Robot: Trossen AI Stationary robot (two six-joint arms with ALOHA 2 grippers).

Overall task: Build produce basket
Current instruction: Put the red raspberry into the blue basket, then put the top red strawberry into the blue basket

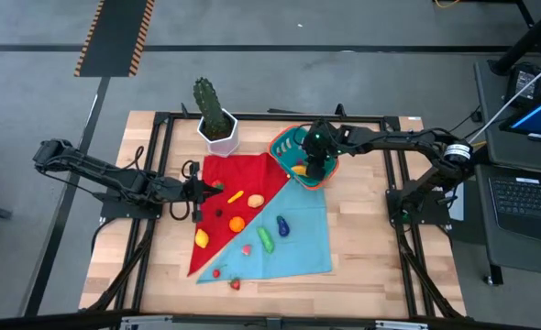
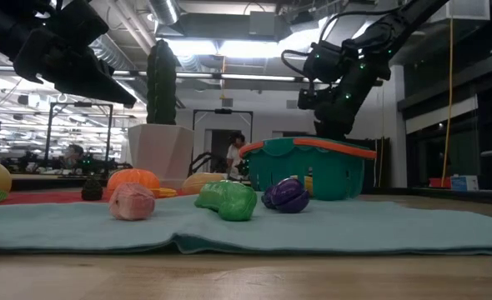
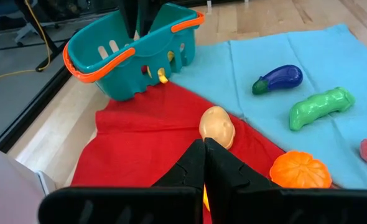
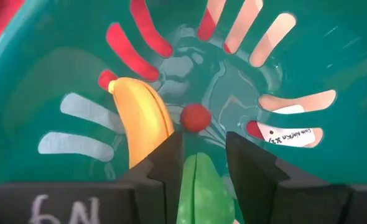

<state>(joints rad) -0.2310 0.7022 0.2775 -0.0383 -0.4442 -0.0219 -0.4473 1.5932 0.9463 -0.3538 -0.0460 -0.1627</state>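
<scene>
Standing at the far edge of the cloths, the teal basket (image 1: 293, 151) is seen near the cactus pot (image 1: 217, 131). Inside it, a banana (image 4: 141, 121) and a small red berry (image 4: 195, 117) are shown lying on the floor. The right gripper (image 1: 318, 163) is lowered into the basket, its fingers (image 4: 165, 163) parted, with a green piece (image 4: 198, 190) between them; whether that piece is gripped cannot be told. On the red cloth (image 1: 237, 179) and blue cloth (image 1: 293, 234), an orange (image 1: 237, 223), an eggplant (image 1: 282, 225) and a cucumber (image 1: 267, 239) are spread. The left gripper (image 1: 195, 190) is held pressed together over the red cloth's left edge, nothing being held.
</scene>
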